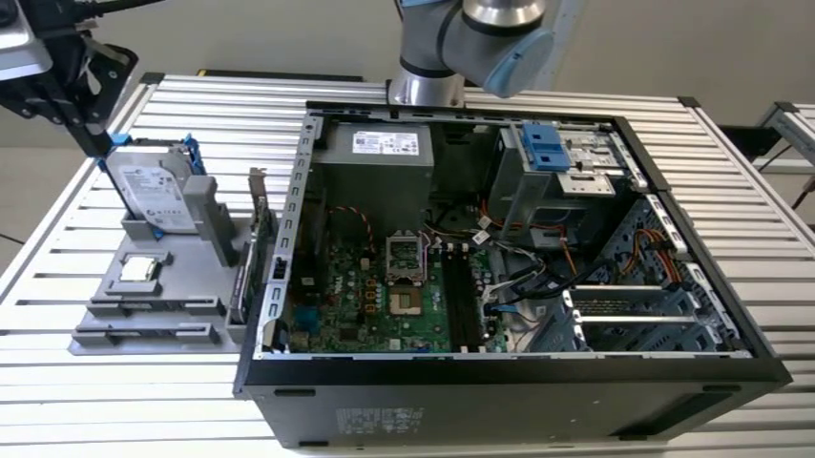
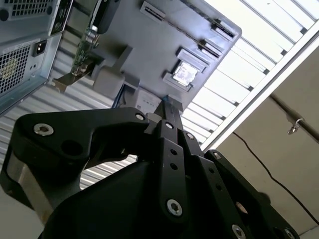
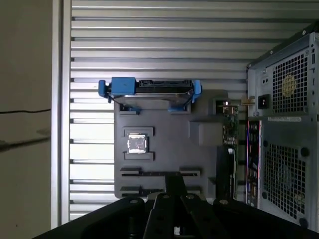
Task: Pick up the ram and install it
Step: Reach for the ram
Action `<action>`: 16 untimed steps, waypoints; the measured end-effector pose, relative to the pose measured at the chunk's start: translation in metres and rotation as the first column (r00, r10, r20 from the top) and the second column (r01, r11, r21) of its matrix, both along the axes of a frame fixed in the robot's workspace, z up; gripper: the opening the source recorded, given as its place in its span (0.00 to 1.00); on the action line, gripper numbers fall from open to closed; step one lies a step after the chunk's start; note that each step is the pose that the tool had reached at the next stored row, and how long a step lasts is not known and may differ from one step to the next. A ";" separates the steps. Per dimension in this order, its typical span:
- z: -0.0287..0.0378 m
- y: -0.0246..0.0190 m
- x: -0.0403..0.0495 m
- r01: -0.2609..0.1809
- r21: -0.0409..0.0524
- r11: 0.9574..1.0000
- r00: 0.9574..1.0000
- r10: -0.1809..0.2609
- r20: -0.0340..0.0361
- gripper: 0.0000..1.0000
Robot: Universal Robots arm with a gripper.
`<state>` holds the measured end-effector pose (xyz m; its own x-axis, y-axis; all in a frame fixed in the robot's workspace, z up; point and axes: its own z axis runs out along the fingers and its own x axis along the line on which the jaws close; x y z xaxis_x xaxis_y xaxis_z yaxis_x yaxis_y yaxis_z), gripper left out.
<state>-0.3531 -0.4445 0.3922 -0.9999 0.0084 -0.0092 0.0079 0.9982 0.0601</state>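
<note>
Ram [image 3: 159, 173] seems to be standing on edge in a slot of the gray tray [image 3: 164, 119], just ahead of the fingers [image 3: 174, 181], which are pressing together on nothing. We are risking driving closed tips onto its thin edge, cracking it.

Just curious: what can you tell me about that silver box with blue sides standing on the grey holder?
It is a flat silver metal hard drive with a white label on its face and blue plastic rails along its two side edges. It stands on edge in a slot of the grey holder on the slatted table, at the exterior view's left of the open computer case. Only the holder touches it.
</note>
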 end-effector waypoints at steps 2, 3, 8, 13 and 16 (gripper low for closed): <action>0.0000 -0.0031 0.0000 0.000 0.000 1.000 1.000 0.000 0.000 0.00; 0.0000 -0.0047 0.0000 0.000 0.000 1.000 1.000 0.000 0.000 0.00; 0.0000 -0.0127 0.0000 0.000 0.000 1.000 1.000 0.000 0.000 0.00; 0.0000 -0.0208 0.0000 0.000 0.000 1.000 1.000 0.000 0.000 0.00; 0.0000 -0.0255 0.0000 0.000 0.000 1.000 1.000 0.000 0.000 0.00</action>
